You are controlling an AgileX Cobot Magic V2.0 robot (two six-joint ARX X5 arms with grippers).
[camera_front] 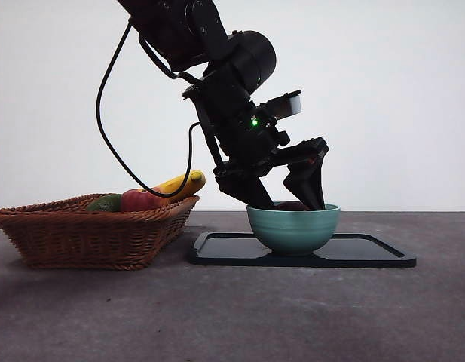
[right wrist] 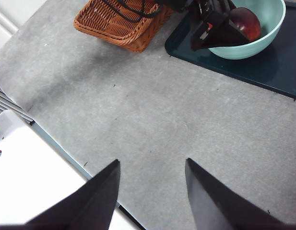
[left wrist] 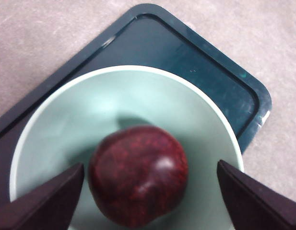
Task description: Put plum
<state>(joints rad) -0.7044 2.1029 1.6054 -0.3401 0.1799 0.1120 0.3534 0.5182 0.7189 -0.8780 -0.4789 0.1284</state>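
Grey desk (camera_front: pixel 217 317), and the glossy dark maroon plum (left wrist: pixel 138 181) is seen resting inside the pale green ceramic bowl (left wrist: pixel 52 124); the left end effector (left wrist: pixel 150 191) is spread around it, about to grasp it.

Plum (camera_front: pixel 292 205) mostly hid behind bowl (camera_front: pixel 293 228) rim in front view. Basket (right wrist: pixel 120 21) cut off in right wrist view; green fruit (camera_front: pixel 105 203), possibly avocado, was half-hidden.
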